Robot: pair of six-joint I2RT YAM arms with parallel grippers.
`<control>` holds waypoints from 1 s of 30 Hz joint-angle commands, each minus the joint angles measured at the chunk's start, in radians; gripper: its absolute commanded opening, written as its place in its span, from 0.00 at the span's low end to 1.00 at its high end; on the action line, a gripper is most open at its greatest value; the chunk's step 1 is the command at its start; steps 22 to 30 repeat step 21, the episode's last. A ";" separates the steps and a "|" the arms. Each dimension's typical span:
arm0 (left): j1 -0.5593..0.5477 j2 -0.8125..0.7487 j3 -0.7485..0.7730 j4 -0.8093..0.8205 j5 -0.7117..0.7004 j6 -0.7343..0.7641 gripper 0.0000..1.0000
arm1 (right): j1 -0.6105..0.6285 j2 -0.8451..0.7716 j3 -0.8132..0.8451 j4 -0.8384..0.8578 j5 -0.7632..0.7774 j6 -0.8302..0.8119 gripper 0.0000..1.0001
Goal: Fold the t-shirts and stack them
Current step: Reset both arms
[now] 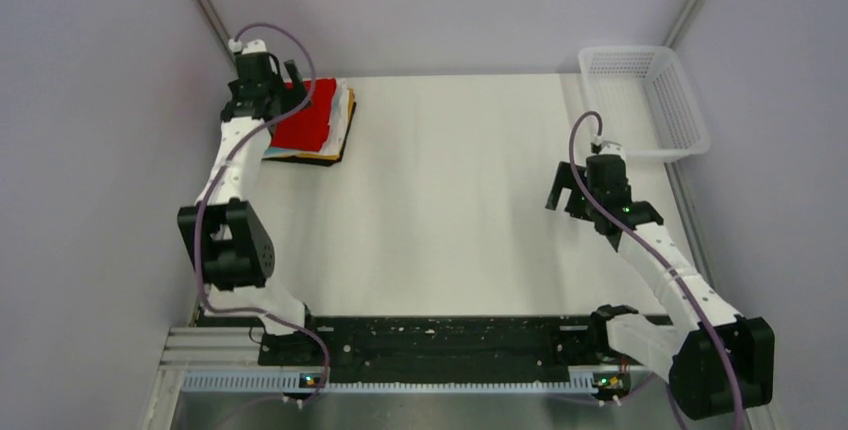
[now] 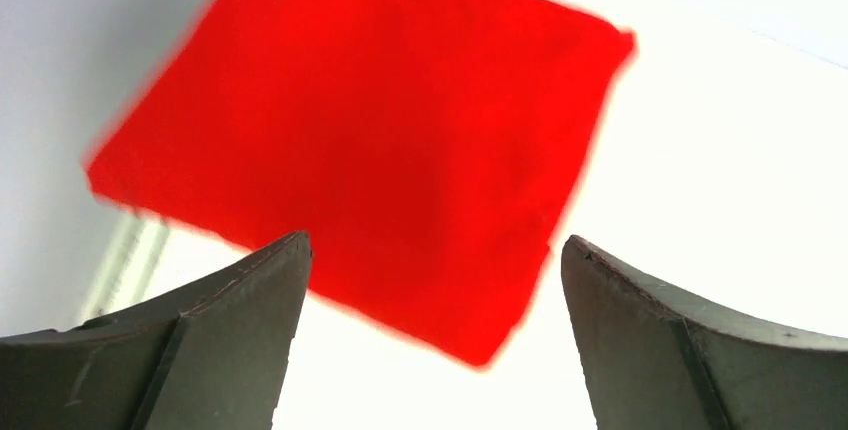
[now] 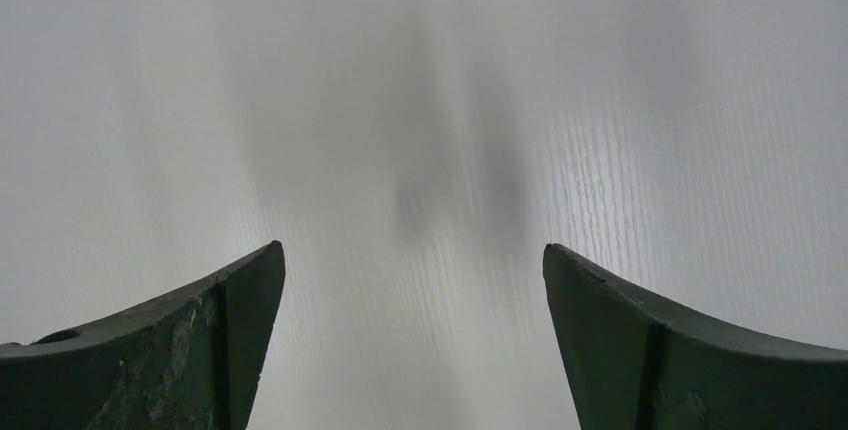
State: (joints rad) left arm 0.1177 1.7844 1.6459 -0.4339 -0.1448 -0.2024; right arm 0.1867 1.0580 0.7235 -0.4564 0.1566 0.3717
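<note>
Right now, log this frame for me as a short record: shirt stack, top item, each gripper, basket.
stack: folded shirts piled at the far left of the table; stack
top item: red t-shirt, folded
left gripper: open, above the red t-shirt, holding nothing
right gripper: open, over bare table, holding nothing
basket: white mesh, far right corner
</note>
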 commanded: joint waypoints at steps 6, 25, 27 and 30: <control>-0.408 -0.752 -0.926 0.383 -0.080 -0.367 0.99 | -0.004 -0.237 -0.177 0.158 -0.012 0.086 0.99; -0.501 -1.157 -1.216 0.131 -0.274 -0.543 0.99 | -0.002 -0.582 -0.337 0.131 0.180 0.171 0.99; -0.501 -1.157 -1.216 0.131 -0.274 -0.543 0.99 | -0.002 -0.582 -0.337 0.131 0.180 0.171 0.99; -0.501 -1.157 -1.216 0.131 -0.274 -0.543 0.99 | -0.002 -0.582 -0.337 0.131 0.180 0.171 0.99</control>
